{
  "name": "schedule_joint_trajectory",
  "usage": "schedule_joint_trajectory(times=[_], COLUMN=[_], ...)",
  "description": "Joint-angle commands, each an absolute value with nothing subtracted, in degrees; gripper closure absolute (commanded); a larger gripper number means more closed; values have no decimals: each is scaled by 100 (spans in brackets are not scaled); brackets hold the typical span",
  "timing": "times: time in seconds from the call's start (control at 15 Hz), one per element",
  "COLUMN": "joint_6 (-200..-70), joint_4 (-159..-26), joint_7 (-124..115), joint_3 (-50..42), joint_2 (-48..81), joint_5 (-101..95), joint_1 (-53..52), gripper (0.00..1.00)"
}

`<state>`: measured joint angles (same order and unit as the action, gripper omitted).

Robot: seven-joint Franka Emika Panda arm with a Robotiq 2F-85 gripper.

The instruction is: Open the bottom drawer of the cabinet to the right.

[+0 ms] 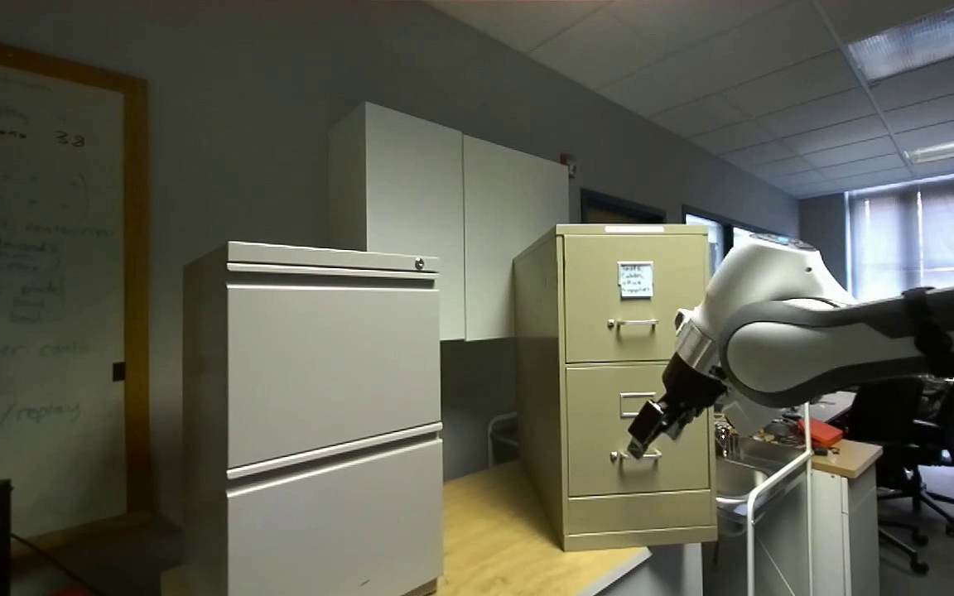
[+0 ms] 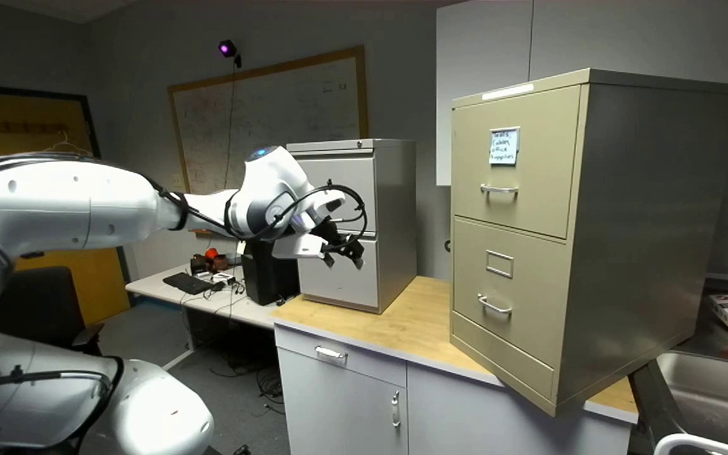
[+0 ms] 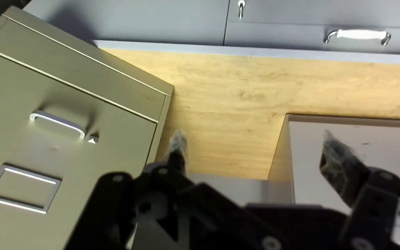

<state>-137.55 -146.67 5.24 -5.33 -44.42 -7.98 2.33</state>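
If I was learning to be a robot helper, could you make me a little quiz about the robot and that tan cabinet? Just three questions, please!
1. Open or shut: how is the bottom drawer of the tan cabinet?
2. True or false: in the wrist view, the jaws are pressed together.
3. Where is the card with writing?
A) on the bottom drawer
B) on the top drawer
C) on the grey cabinet

Key: 1. Shut. 2. False; they stand apart. 3. B.

Gray wall (image 1: 245,149), framed whiteboard (image 1: 36,281), bright window (image 1: 899,240)
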Motion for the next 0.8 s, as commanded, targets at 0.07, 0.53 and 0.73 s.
schedule_joint_trajectory(times=[0.07,0.53,0.73], joint_6=[-14608,-15488,-15695], joint_4=[-14099,-13318,-13005], joint_7=[498,811,1160], joint_3=[-1010,-1668,-2092], joint_2=[-3357,-2234,-1821], joint_5=[-154,1006,1905], joint_1=[230,-11,-325], gripper=[0,0,0])
